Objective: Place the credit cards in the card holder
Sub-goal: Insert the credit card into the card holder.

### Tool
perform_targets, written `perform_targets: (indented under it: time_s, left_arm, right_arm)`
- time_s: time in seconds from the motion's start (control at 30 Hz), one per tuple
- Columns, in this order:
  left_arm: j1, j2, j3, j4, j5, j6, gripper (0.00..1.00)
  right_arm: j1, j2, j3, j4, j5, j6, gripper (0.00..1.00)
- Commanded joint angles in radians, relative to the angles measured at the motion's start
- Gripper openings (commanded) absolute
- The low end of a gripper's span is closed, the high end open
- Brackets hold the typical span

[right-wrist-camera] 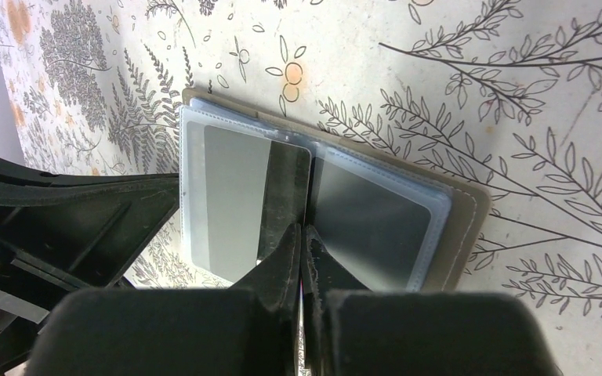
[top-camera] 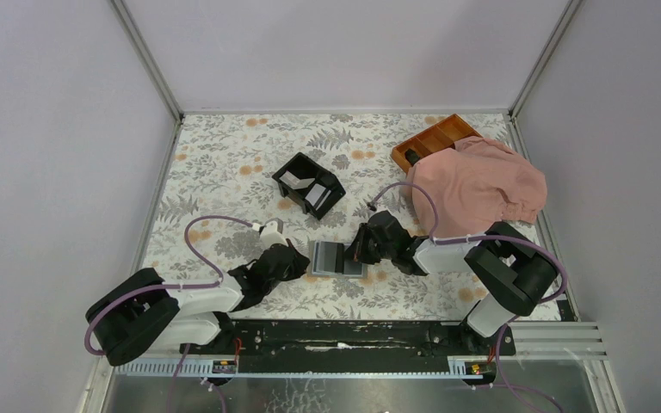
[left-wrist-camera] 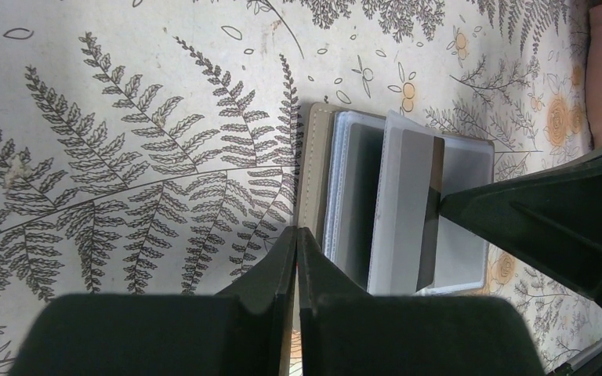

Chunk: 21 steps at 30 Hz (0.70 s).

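No word, number, brand or sign could be read in any of the three views. The card (right-wrist-camera: pixel 235 196) lying in the open card holder (right-wrist-camera: pixel 464 231) showed only a plain grey face crossed by a dark stripe, with no print that could be made out. The table cover (left-wrist-camera: pixel 125 94) carried only a pattern of ferns and flowers.

Card holder (top-camera: pixel 337 258) open flat — dark-striped credit card (right-wrist-camera: pixel 247 196) at clear sleeves.
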Motion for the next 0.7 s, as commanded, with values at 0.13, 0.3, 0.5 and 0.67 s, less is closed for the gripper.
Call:
perform_targets:
  time_s: [0.13, 0.3, 0.5, 0.67]
  left_arm:
    - [-0.006, 0.040, -0.023, 0.029, 0.028, 0.000, 0.05]
    - [-0.004, 0.051, -0.025, 0.039, 0.036, -0.002, 0.04]
    - [-0.005, 0.058, -0.026, 0.043, 0.040, -0.001, 0.04]
    - [-0.005, 0.061, -0.029, 0.048, 0.040, -0.004, 0.04]
  right_arm:
    - [0.024, 0.040, 0.011, 0.028, 0.022, 0.001, 0.00]
    - [0.031, 0.053, -0.004, 0.113, -0.015, 0.029, 0.00]
    - [0.045, 0.086, 0.005, 0.146, -0.031, 0.043, 0.00]
    - [0.061, 0.081, 0.010, 0.149, -0.028, 0.050, 0.00]
